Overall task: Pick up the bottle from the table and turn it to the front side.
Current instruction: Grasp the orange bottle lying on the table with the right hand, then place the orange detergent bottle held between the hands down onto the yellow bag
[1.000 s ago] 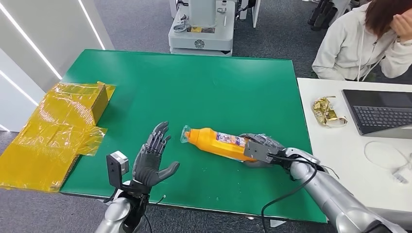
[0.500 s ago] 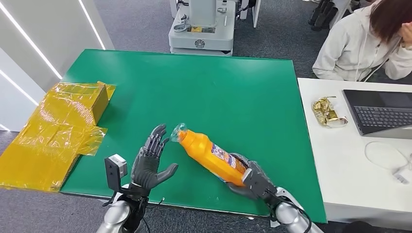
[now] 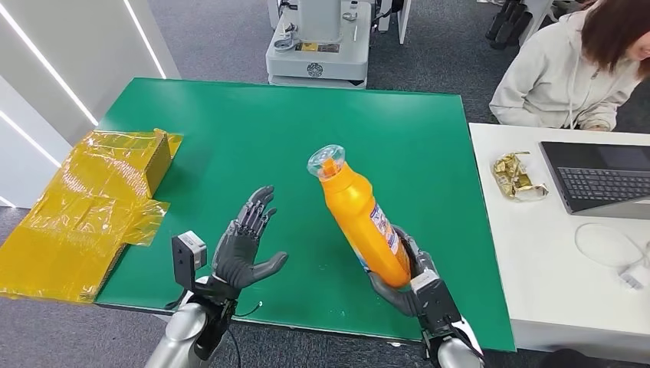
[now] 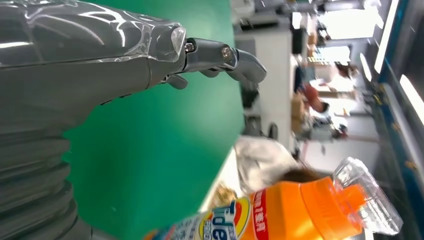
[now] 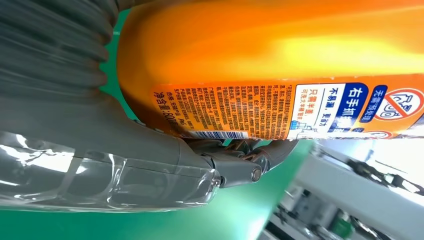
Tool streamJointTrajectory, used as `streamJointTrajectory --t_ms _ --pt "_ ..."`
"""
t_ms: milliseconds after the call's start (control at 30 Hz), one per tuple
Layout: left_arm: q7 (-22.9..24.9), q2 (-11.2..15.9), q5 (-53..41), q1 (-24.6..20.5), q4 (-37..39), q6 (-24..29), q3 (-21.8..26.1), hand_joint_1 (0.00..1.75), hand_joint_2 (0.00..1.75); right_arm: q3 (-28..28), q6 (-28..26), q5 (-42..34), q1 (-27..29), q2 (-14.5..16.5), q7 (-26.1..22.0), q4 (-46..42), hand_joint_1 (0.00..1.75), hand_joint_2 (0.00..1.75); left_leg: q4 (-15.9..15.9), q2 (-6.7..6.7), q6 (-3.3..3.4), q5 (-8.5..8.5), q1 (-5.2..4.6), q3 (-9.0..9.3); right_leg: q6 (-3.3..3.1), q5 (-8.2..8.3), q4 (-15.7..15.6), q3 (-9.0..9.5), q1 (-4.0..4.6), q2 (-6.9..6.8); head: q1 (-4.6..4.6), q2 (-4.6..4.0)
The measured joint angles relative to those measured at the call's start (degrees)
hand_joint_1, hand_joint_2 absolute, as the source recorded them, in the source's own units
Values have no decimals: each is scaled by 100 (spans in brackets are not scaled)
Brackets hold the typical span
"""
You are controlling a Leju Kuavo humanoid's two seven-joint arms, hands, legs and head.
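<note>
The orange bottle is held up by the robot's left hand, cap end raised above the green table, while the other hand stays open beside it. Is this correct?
Not quite: the head view shows the right hand gripping the orange bottle at its base. The cap end is indeed raised above the green table, and the open hand beside it is the left hand.

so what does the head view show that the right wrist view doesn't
Head view alone: the open left hand hovering over the green table, the yellow plastic-wrapped box, the bottle's clear cap, a seated person and a laptop. Right wrist view alone: the fine print on the back label. Both: the orange plastic bottle held in the right hand, off the table.
</note>
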Motion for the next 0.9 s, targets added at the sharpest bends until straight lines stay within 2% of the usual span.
streamJointTrajectory --t_ms 167,367,633,867,900 --pt "409 -107 832 -780 398 -689 -128 0 175 -32 113 39 -349 290 -69 0 175 175 0 2 -6 11 0 1 -4 7 3 0 0 2 -1 0" --pt "697 -152 1399 -1554 762 -1002 -331 0 175 84 56 152 -1039 556 -242 542 175 175 2 6 -7 16 1 3 -6 13 6 0 0 7 0 0" --pt "894 -170 1716 -2241 1101 -903 -594 0 175 444 -349 414 -1679 724 -244 1202 175 175 3 6 -8 15 0 0 -6 13 5 -3 0 7 -1 0" --pt "841 -64 1612 -2433 1155 -567 -612 0 175 611 -387 458 -1836 725 -128 1467 175 175 3 6 -8 15 1 0 -6 13 5 -4 0 8 1 0" --pt "841 -49 1605 -2442 1159 -547 -612 39 175 625 -390 453 -1851 721 -121 1495 175 175 3 6 -8 15 1 1 -6 13 5 -5 0 8 0 0"
